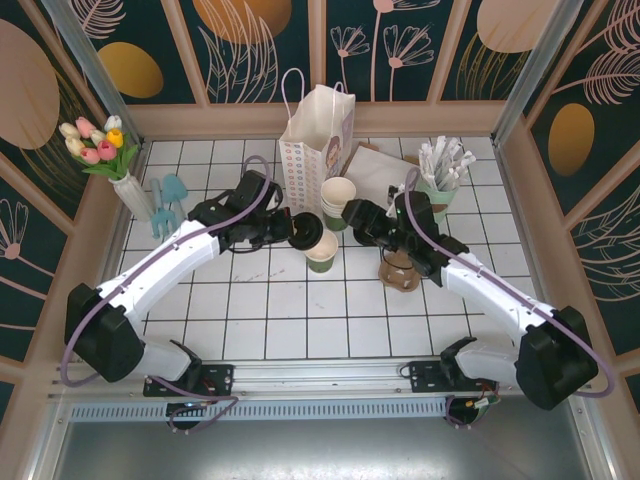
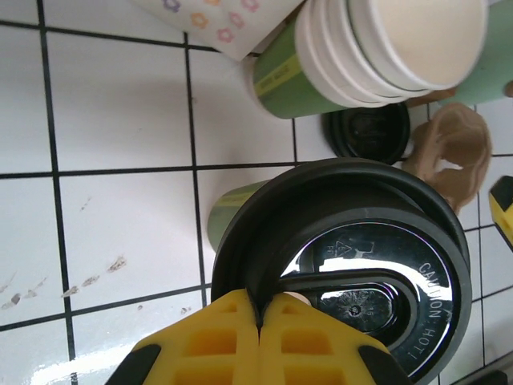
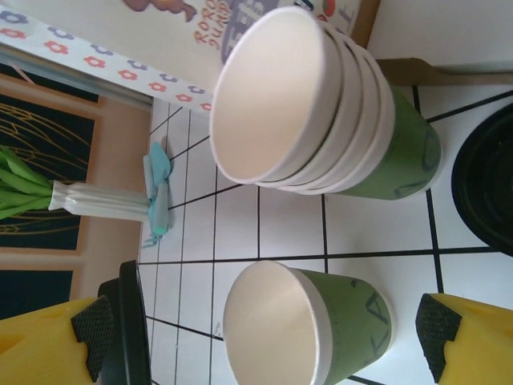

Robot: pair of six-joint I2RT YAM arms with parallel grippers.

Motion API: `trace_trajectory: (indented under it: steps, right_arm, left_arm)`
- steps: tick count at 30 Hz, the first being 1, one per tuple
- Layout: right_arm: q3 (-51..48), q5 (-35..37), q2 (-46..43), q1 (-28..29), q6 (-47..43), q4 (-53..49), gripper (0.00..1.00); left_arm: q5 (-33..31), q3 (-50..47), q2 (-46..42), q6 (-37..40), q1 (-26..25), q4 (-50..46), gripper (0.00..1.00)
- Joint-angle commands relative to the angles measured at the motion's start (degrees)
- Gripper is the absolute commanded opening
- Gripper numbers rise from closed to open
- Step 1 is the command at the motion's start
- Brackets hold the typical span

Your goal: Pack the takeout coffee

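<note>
The takeout coffee cup (image 1: 322, 250) stands uncovered on the tiles, dark green with a cream inside. In the right wrist view the cup (image 3: 304, 321) sits in front of my open right gripper (image 3: 264, 337), whose fingers stand wide on either side without touching it. My left gripper (image 2: 258, 309) is shut on the rim of the round black lid (image 2: 377, 265). It holds the lid tilted over the cup (image 2: 232, 212). From above, the left gripper (image 1: 288, 230) and the lid (image 1: 306, 228) are just left of the cup, and the right gripper (image 1: 352, 216) is just right of it.
A stack of green cups (image 1: 338, 195) stands behind the cup, in front of a white paper bag (image 1: 315, 130). A second black lid (image 2: 369, 132) lies on the tiles. A cardboard carrier (image 1: 400, 272), a mint cup of white sticks (image 1: 440, 175) and a flower vase (image 1: 120, 170) stand around.
</note>
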Motion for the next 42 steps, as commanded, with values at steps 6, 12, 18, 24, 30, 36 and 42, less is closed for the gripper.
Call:
trace_trajectory:
  steps: [6, 12, 18, 24, 30, 36, 42]
  right_arm:
    - [-5.6, -7.8, 0.0, -2.2, 1.7, 9.3, 0.96]
    - [-6.4, -11.1, 1.3, -2.2, 1.0, 10.9, 0.96]
    - [-5.9, -15.4, 3.9, -2.2, -0.3, 11.5, 0.94]
    - [-4.9, -20.1, 7.3, -2.2, -0.3, 13.3, 0.89]
    - [-4.5, -22.9, 9.3, -2.1, -0.6, 14.4, 0.89]
    - [-4.0, -24.7, 10.7, -1.8, -0.5, 15.8, 0.88]
    - [-3.9, -25.0, 11.0, -1.6, -0.6, 16.0, 0.88]
  left_arm:
    - [-3.7, 1.7, 5.3, -1.8, -2.6, 0.0, 0.0]
    - [-2.8, 1.7, 6.9, -0.5, -2.7, 0.8, 0.0]
    - [-1.8, 1.9, 7.5, 0.1, -2.7, 1.2, 0.0]
    - [-0.8, 2.7, 8.5, 0.6, -2.7, 1.2, 0.0]
    - [-0.3, 3.7, 9.1, 1.1, -2.7, 0.9, 0.0]
    - [0.0, 4.2, 9.8, 1.3, -2.7, 0.2, 0.0]
    - [0.2, 4.5, 10.6, 1.5, -2.7, -0.1, 0.0]
